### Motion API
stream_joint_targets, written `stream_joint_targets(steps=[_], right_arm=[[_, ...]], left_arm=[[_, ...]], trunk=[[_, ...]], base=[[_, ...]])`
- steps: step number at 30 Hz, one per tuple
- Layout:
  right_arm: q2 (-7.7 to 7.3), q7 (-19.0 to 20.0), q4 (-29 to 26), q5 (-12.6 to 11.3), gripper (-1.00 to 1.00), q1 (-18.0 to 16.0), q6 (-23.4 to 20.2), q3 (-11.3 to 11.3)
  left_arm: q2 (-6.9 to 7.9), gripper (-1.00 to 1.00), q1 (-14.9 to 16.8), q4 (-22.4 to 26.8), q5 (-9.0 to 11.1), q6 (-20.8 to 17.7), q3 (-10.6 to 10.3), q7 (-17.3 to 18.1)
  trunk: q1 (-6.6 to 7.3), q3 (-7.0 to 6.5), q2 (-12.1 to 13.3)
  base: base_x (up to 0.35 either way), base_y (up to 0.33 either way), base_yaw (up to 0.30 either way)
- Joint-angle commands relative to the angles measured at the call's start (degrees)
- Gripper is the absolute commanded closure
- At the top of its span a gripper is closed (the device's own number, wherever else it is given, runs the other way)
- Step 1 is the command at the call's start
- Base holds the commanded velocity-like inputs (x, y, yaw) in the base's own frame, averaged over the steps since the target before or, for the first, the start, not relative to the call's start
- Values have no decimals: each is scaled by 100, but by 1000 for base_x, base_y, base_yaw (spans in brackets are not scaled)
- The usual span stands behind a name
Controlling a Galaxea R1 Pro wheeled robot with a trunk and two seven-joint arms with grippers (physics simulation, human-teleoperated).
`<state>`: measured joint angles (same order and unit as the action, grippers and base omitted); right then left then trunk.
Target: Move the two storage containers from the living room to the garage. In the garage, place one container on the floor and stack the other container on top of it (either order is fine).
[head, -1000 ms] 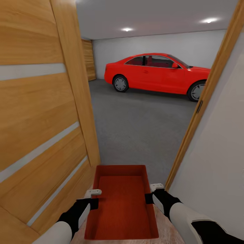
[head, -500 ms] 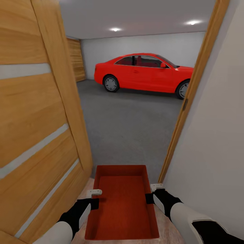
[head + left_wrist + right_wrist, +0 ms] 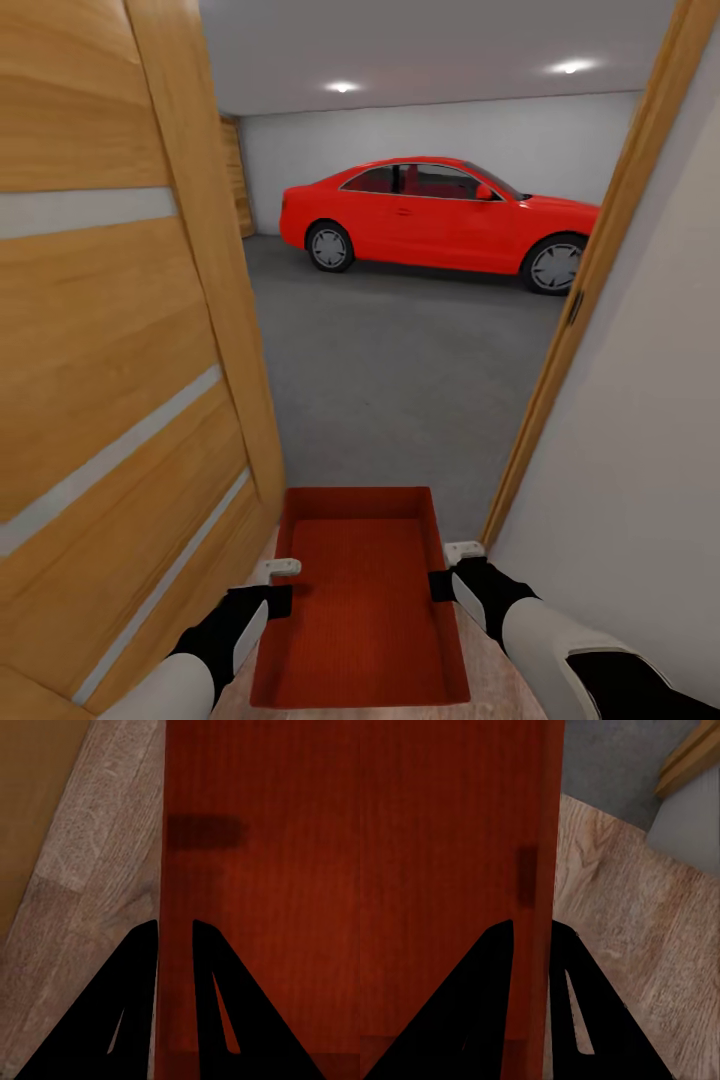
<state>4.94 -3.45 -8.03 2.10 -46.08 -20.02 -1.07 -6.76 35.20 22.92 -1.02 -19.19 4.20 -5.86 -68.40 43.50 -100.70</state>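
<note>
Transit step: storage container [image 3: 360, 600] carried low, near centre, at doorway betw. wooden door [image 3: 120, 350] and frame [image 3: 590, 300]. Left gripper [image 3: 283, 580] and right gripper [image 3: 448, 568], arms fwd and parallel, fingers clamped on its long walls. Next: drive straight onto garage floor [image 3: 400, 370], w/o clipping door.

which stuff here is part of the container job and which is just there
Part of the job:
- storage container, held on both long walls by the left tool and right tool
- garage floor, grey concrete past the doorway

Just there:
- red car
- wooden door beside the left arm
- door frame
- wood-plank floor under the container
</note>
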Motion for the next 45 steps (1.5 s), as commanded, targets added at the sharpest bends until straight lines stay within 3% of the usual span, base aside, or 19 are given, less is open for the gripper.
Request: stream_joint_targets(steps=[1,14,32,45], right_arm=[[1,11,-26,-122,100,-7,-29,-332],[4,11,-24,-122,100,-4,-29,-332],[0,11,-26,-122,100,-7,-29,-332],[7,11,-25,-122,100,-7,-29,-332]], left_arm=[[79,100,-2,-11,164,-94,-105,41],[79,100,-1,-8,164,-94,-106,41],[79,100,0,-8,164,-94,-104,41],[79,100,-2,-7,164,-94,-110,41]], trunk=[[1,5,-3],[1,5,-3],[1,-18,-3],[1,-21,-3]], base=[[0,157,0],[0,48,-13],[0,1,-216],[81,76,-29]])
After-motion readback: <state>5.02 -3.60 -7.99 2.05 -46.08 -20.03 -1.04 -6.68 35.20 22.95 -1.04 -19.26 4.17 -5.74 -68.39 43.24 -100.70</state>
